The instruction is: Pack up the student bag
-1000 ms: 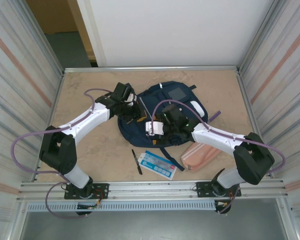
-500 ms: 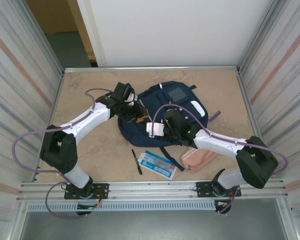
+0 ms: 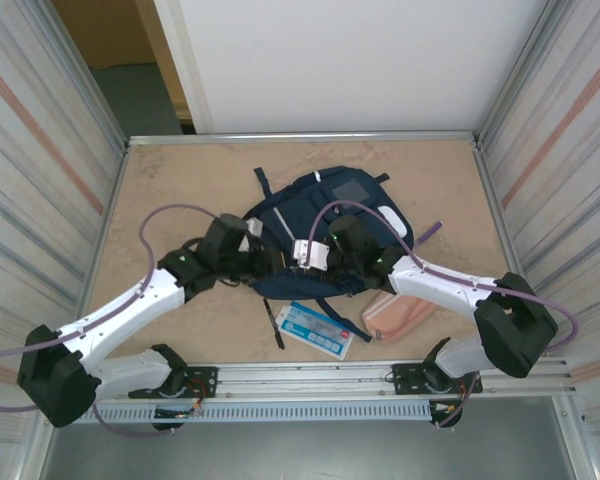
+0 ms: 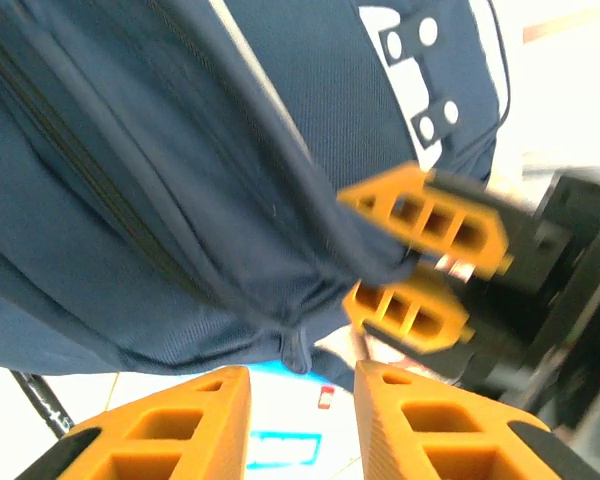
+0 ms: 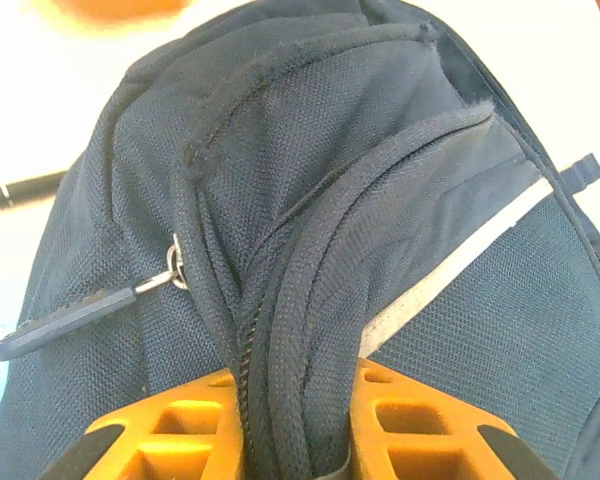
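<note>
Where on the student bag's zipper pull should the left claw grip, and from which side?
Probably the flat dark tab of the zipper pull, beyond its metal ring. It hangs loose, pointing away from the right claw pinching a seam of the student bag, so come from that open side.

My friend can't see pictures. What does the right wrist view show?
The right gripper pinches a thick zipper seam of the navy student bag between its orange fingers. A dark zipper pull hangs at left; a white stripe runs at right.

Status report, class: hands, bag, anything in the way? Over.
Right hand shut on backpack seam. Left hand open beside backpack. Pen, blue packet, pink pouch unpacked on table.
</note>
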Tool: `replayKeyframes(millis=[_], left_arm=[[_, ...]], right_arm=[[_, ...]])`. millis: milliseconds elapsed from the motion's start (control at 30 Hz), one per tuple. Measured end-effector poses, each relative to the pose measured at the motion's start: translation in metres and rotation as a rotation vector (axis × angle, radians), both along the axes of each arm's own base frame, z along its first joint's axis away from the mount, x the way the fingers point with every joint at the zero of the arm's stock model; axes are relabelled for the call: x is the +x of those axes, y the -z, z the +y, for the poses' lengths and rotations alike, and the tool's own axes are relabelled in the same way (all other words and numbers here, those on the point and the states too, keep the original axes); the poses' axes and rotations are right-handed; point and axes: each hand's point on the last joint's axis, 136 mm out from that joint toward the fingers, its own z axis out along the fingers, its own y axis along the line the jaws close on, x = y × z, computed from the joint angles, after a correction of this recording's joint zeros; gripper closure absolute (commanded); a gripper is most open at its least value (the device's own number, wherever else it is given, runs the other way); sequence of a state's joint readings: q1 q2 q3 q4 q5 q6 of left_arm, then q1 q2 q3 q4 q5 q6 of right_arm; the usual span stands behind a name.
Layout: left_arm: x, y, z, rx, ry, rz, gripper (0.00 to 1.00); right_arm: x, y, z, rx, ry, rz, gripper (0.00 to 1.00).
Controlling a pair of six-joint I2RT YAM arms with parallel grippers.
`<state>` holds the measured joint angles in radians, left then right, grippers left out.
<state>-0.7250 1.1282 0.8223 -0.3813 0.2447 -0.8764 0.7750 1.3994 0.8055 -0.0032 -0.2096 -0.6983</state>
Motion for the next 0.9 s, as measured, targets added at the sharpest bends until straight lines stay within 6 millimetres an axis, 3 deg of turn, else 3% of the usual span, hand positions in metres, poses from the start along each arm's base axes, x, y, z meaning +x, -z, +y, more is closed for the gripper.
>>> replayKeyframes(millis=[133,333,900], left_arm=[[-0.010,0.021,-0.016,0.074,0.037,-0.013,0.63],[-0.002,0.044,-0.018,0.172,0.003,-0.018,0.59],[0.004,0.047,-0.025,0.219,-0.049,-0.047,0.58]], right_arm=[[0.001,-0.003,-0.001,0.073,0.032,0.095,0.86],[-0.001,0.000,0.002,0.113,0.049,0.179,0.86],[0.001,0.011,0.011,0.129,0.077,0.293,0.83]])
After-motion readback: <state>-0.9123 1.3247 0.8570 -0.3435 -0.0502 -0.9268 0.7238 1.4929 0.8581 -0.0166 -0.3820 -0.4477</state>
